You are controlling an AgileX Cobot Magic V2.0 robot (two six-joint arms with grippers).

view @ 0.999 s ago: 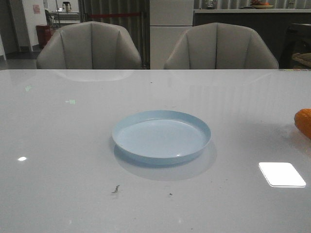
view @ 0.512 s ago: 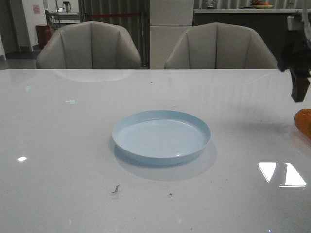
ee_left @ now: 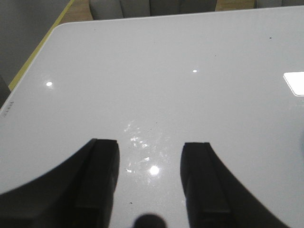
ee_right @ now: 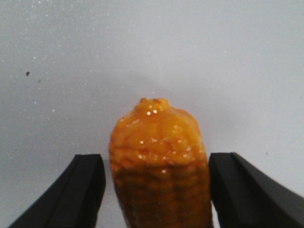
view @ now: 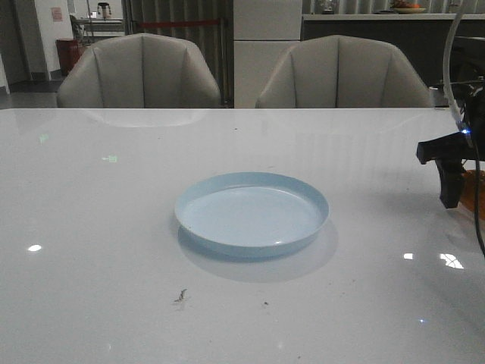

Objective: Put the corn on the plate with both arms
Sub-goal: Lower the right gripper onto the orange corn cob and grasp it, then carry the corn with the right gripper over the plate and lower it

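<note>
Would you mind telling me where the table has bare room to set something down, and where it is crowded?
The table is bare to the left of the plate, behind it toward the chairs, and in front of it. The plate's own inside is free too. The crowded spot is the far right edge, where the open right gripper straddles the corn. The left gripper hangs open over bare tabletop.

plate mid-table, bare tabletop around

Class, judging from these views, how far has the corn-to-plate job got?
Done: the right claw has its open fingers on either side of the corn, not yet closed. In hand: the grasp itself. Left: lifting the corn and setting it on the plate, which holds nothing. The left claw is open over bare table.
</note>
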